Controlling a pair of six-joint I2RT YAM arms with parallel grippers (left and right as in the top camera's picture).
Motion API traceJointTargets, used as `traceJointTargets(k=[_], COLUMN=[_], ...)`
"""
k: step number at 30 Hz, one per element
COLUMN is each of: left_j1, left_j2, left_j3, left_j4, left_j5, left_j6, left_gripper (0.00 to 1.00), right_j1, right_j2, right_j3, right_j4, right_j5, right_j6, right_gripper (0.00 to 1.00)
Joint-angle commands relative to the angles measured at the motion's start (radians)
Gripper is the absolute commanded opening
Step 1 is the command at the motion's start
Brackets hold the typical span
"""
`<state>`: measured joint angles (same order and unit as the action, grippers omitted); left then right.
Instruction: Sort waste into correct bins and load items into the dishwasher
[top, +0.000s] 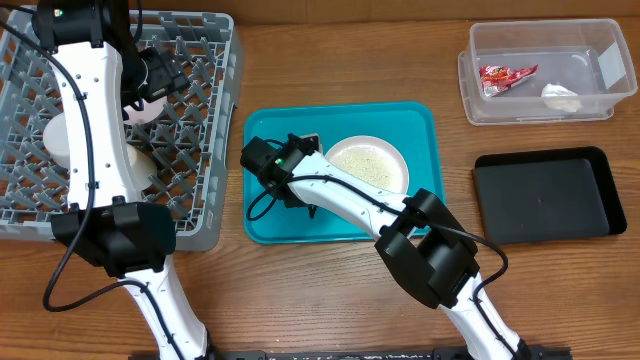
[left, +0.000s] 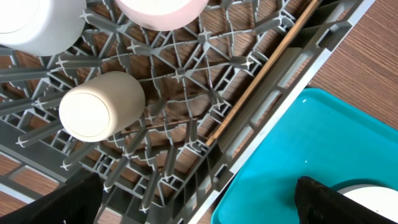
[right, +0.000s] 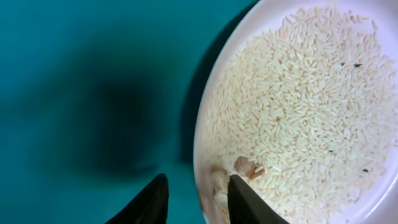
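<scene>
fingertips (right: 152, 202) of the right gripper (right: 198, 180) straddle the plate (right: 202, 134) rim on the tray (right: 74, 74), jaws apart, not yet pinching; rice (right: 298, 99) covers it. left wrist view: left gripper (left: 196, 199) gapes empty over the rack (left: 280, 99), near a cup (left: 99, 106) and chopstick (left: 261, 74). overhead: wrapper (top: 505, 77) and tissue (top: 560, 97) lie in the tub (top: 465, 75); next, probably pinch, carry level, tip rice into the black bin (top: 548, 195), path unobstructed.

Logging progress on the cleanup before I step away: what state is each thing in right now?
plate: on teal tray, covered in rice crumbs
clear tub: holds red wrapper and tissue
black bin: nothing seen inside
cup: upside down in dish rack
chopsticks: lying in dish rack
left gripper: fingers wide open above dish rack
right gripper: fingers apart, straddling plate rim
</scene>
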<state>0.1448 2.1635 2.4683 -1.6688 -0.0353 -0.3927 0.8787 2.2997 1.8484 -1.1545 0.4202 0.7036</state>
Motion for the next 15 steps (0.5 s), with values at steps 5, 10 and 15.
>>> traceJointTargets(k=[5,10,15], left_j1=[-0.001,-0.001,-0.001], left_j2=[-0.025,-0.025,-0.025], left_j3=[0.011,0.011,0.011], left_j4=[0.002,0.002,0.002], left_j5=[-0.013,-0.013,-0.013], left_j6=[0.008,0.008,0.008], left_gripper=[1.0,1.0,1.0], right_j1=[-0.005,-0.005,-0.005], right_j2=[0.005,0.005,0.005], right_j3=[-0.049,-0.048,-0.048], right_j4=[0.02,0.021,0.015], right_j5=[0.023,0.02,0.021], right_j6=[0.005,0.004,0.004], right_gripper=[0.34,0.27,0.14])
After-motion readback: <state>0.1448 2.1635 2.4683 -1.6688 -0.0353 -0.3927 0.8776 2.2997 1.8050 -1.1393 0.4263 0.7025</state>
